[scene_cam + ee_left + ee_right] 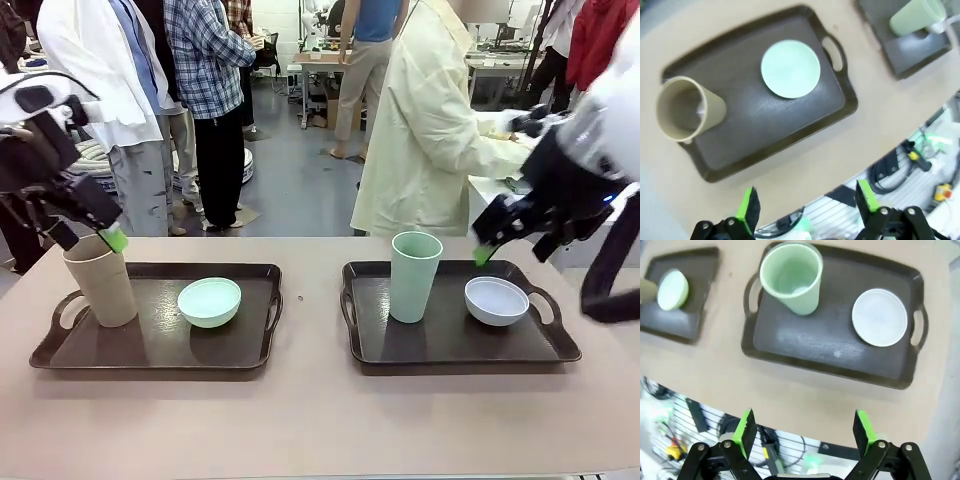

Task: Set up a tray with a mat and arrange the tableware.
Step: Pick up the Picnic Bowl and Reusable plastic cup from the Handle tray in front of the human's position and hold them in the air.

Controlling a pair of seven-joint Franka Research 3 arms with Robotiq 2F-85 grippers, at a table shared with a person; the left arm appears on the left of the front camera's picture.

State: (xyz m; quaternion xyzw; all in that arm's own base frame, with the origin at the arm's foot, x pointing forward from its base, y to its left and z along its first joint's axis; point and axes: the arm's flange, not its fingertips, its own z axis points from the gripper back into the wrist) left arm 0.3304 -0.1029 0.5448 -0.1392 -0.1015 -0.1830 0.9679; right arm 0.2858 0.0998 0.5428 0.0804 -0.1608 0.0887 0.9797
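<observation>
The beige table [320, 430] ran the full width of the front view. A person in a pale yellow coat [425, 130] stood beyond its far edge at about 1 o'clock.

Two dark handled trays lay side by side on the table, apart from each other. The left tray [160, 366] lay toward 9 o'clock and the right tray [455, 358] toward 3 o'clock. Each tray floor looked textured and might have been a mat, but it matched the tray too closely to tell.

The left gripper [807, 202] hung above the table's 9 o'clock end. Its jaws were spread wide and held nothing. In its wrist view the left tray lay well beyond its green pads [748, 209].

The right gripper [804, 429] hung over the 3 o'clock side, above the right tray's far corner. It was spread just as wide and also held nothing.

The tan cup [100, 285] stood upright at about 10 o'clock on the left tray, near the handle. The pale green cup [415, 278] stood upright at about 10 o'clock on the right tray.

The mint green bowl [209, 301] sat mouth up at about 3 o'clock on the left tray, apart from the tan cup. The greyish white bowl [496, 300] sat at about 2 o'clock on the right tray. It was just beside the pale green cup without touching it.
</observation>
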